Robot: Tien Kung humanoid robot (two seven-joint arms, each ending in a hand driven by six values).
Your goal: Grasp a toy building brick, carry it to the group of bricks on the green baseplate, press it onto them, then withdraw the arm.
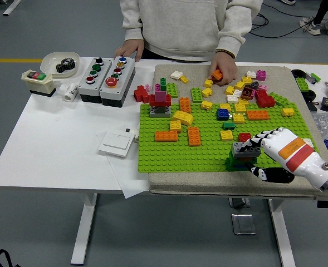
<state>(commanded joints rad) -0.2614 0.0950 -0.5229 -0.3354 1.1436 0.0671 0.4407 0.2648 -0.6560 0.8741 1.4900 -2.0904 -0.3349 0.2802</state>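
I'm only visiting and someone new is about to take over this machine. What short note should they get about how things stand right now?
Right robot hand: fingers closed on a grey brick, which sits on a small green stack at the green baseplate's near right edge.
Left robot hand: out of view.
A person's hand rests on an orange brick among the loose bricks at the far side.
Done: brick carried to the stack.
Left: finish pressing, release, withdraw the arm.

Baseplate (pixel 208 156) on mat (pixel 275 186), table's (pixel 58 144) right; 2 button boxes (pixel 105 79) back-left.
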